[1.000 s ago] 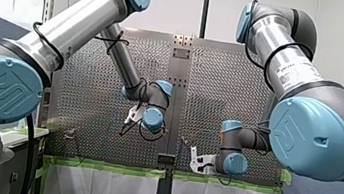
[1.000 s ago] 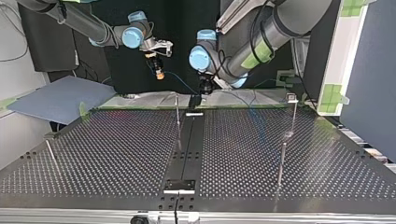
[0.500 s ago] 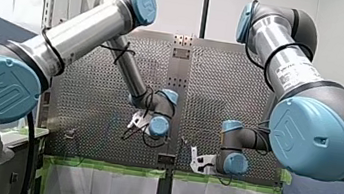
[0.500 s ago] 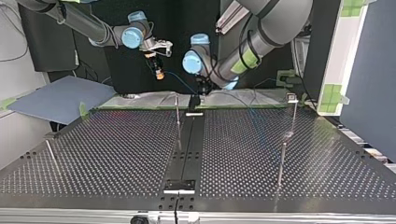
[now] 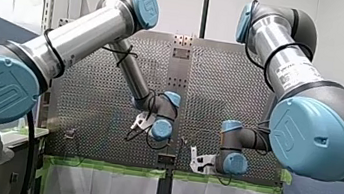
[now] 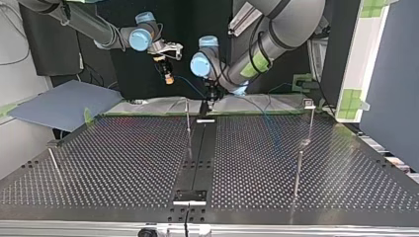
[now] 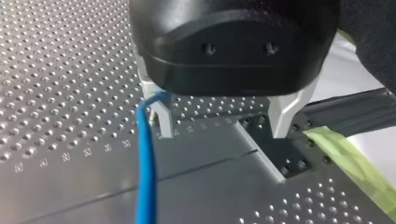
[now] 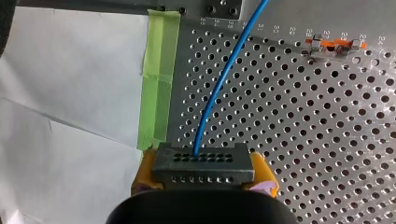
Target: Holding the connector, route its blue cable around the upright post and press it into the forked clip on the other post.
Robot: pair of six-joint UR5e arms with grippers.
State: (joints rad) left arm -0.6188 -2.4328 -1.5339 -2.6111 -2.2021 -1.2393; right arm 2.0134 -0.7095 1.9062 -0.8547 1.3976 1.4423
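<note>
Blue cable (image 7: 144, 177) perhaps touching left pincer (image 7: 222, 133), connector (image 8: 202, 162) clamped in right pincer (image 8: 204, 181)

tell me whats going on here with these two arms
My right gripper holds the connector between its yellow pads, with the blue cable running out of it over the perforated table. My left gripper is down near the table with its fingers open, the cable passing beside one finger.

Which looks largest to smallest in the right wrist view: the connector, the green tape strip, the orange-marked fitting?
1. The connector and the green tape strip: about alike; the connector is nearest the camera, so unranked.
2. The orange-marked fitting: clearly smallest.
</note>
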